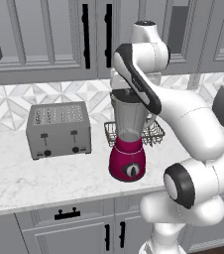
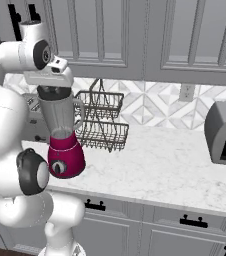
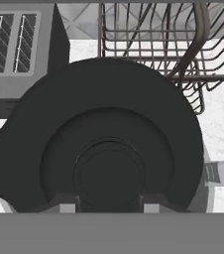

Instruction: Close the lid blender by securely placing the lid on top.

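Clearly the gripper (image 2: 54, 90), fingers pinching the lid (image 3: 104, 144), hovers atop the blender (image 1: 128, 149); releasing off-centre could leave it tilted.

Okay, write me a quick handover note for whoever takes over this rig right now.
Gripper: directly above the lid, fingertips at its centre knob; the lid is gripped.
Blender: upright on the counter, in front of the wire basket, toaster beside it.
Done: the lid is at the jar's top, under the hand.
Left: confirm it is seated, release, retract.
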